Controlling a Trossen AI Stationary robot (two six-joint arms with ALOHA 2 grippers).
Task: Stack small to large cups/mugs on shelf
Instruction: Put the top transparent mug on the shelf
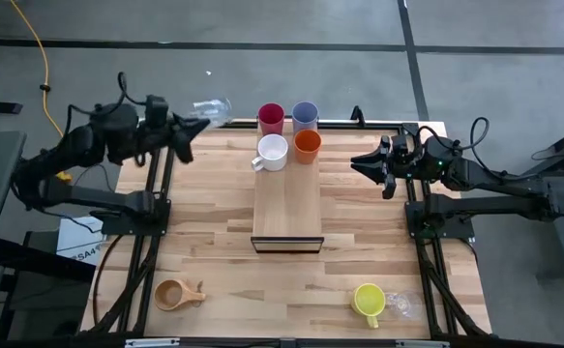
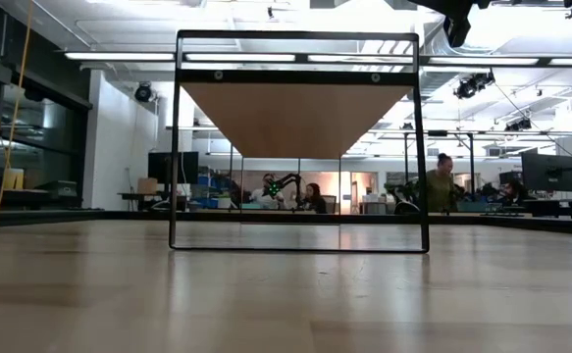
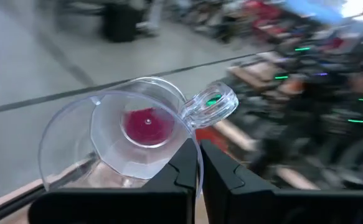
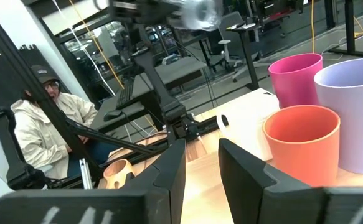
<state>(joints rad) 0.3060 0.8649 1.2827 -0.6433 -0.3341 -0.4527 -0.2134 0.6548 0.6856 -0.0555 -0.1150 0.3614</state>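
Clear glass beyond table edge

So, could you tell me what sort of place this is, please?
Probably a robotics lab in an open-plan workspace: two arms are mounted at a wooden table, people sit at desks with monitors behind it, and another robot arm stands further back.
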